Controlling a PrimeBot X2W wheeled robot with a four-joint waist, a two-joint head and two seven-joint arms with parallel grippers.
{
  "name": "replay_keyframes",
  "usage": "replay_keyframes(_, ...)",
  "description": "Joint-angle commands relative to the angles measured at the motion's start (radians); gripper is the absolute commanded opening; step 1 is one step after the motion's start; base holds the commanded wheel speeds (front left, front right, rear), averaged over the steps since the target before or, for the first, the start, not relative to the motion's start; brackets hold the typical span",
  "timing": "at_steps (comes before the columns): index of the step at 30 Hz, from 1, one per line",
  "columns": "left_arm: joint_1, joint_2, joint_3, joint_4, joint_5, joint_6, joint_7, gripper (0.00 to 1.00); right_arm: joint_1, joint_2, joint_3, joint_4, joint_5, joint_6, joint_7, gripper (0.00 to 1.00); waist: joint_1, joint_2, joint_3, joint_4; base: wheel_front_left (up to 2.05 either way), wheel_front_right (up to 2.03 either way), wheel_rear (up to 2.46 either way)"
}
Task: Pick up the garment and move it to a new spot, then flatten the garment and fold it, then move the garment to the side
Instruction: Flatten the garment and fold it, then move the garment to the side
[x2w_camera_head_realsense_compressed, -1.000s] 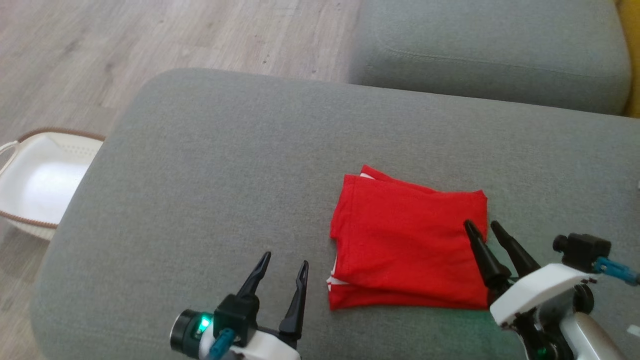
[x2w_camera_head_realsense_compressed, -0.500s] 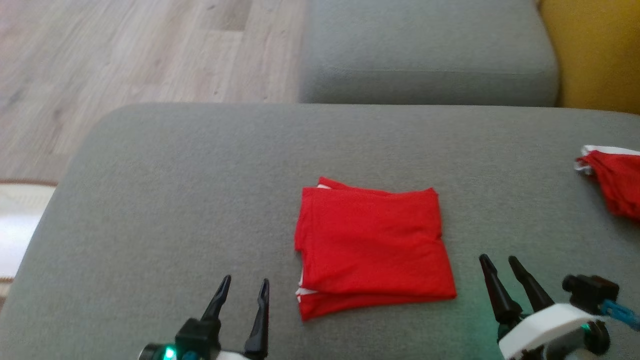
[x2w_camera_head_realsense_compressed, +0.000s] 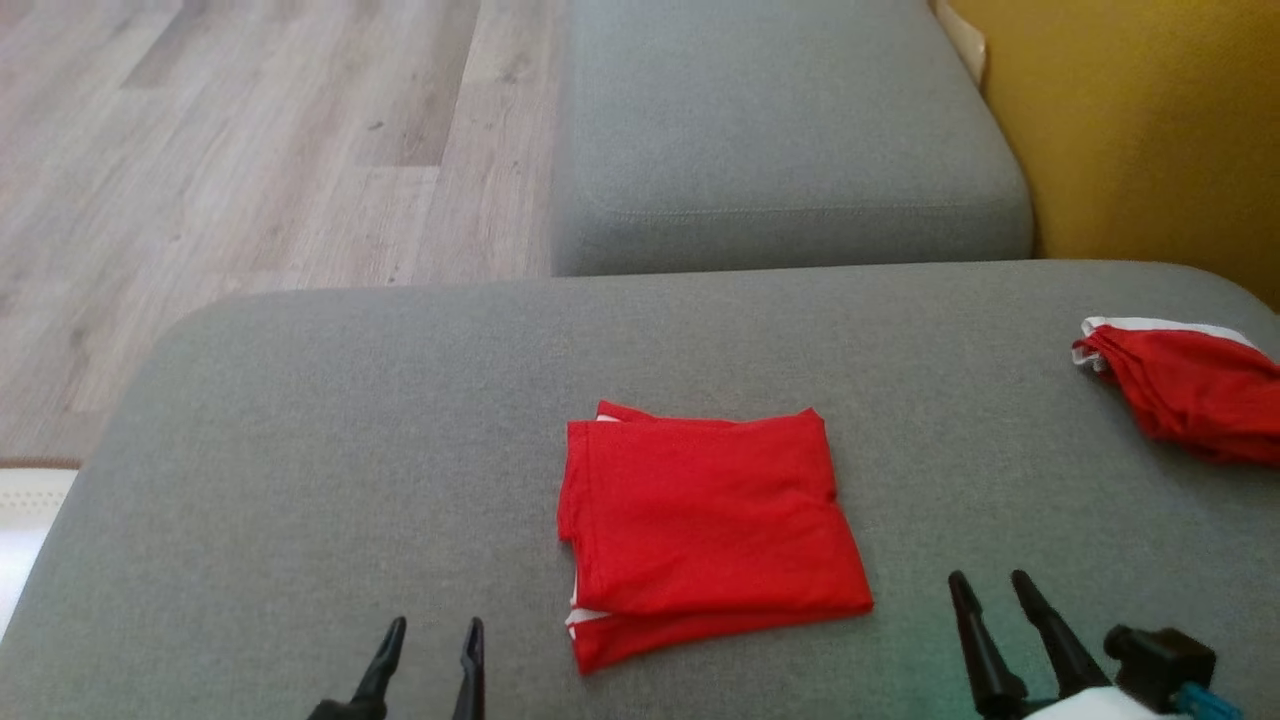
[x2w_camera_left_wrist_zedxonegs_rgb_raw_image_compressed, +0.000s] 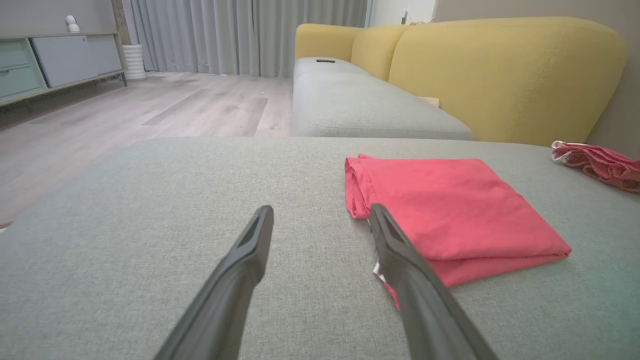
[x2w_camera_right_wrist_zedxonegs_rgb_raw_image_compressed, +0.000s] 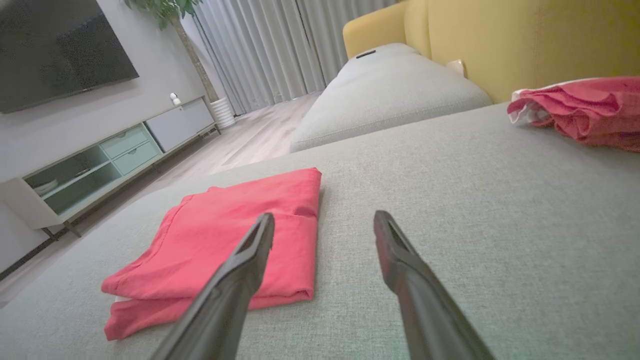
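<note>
A red garment (x2w_camera_head_realsense_compressed: 700, 525) lies folded into a neat rectangle on the grey sofa cushion (x2w_camera_head_realsense_compressed: 330, 420), with a white trim peeking out at its near left corner. It also lies ahead of the fingers in the left wrist view (x2w_camera_left_wrist_zedxonegs_rgb_raw_image_compressed: 450, 210) and the right wrist view (x2w_camera_right_wrist_zedxonegs_rgb_raw_image_compressed: 235, 235). My left gripper (x2w_camera_head_realsense_compressed: 433, 632) is open at the bottom left, clear of the cloth. My right gripper (x2w_camera_head_realsense_compressed: 988, 582) is open at the bottom right, a little to the right of the garment's edge. Neither holds anything.
A second red garment with white trim (x2w_camera_head_realsense_compressed: 1185, 385) lies crumpled at the cushion's far right. Another grey cushion (x2w_camera_head_realsense_compressed: 780, 130) sits beyond, with a yellow sofa back (x2w_camera_head_realsense_compressed: 1140, 130) to the right. Wooden floor (x2w_camera_head_realsense_compressed: 230, 150) lies left; a white basket's rim (x2w_camera_head_realsense_compressed: 25, 495) peeks at the left edge.
The head camera has swung right, bringing the crumpled red garment and yellow sofa back into view. Both grippers have drawn back from the folded garment, the right one off its right edge.
</note>
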Motion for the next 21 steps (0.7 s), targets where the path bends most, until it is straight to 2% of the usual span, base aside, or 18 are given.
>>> replay_keyframes(1,-0.032,-0.005,0.045,-0.046,0.012,-0.002,-0.012,1.00,-0.026,-0.011,0.012,-0.044,-0.032,-0.001,-0.018,1.00,0.0000,0.0000,-0.008,-0.005,0.00,0.00,0.00)
replay_keyframes(6,0.008,-0.007,0.075,-0.075,0.023,0.003,-0.012,1.00,0.008,0.013,-0.058,-0.103,-0.185,-0.001,-0.021,1.00,0.0000,0.0000,-0.023,-0.001,0.00,0.00,0.00)
replay_keyframes(10,0.017,-0.009,0.083,-0.088,0.034,-0.002,-0.012,1.00,0.048,0.058,-0.118,-0.141,-0.301,-0.001,-0.021,1.00,0.0000,0.0000,-0.031,0.011,0.00,0.00,0.00)
replay_keyframes(14,0.014,-0.011,0.088,-0.085,0.052,-0.001,-0.012,1.00,0.077,0.101,-0.164,-0.161,-0.366,-0.001,-0.021,1.00,0.0000,0.0000,-0.037,0.019,0.00,0.00,0.00)
replay_keyframes(21,0.014,-0.013,0.085,-0.083,0.069,-0.006,-0.012,1.00,0.102,0.133,-0.178,-0.156,-0.410,-0.001,-0.021,1.00,0.0000,0.0000,-0.046,0.023,0.00,0.00,0.00)
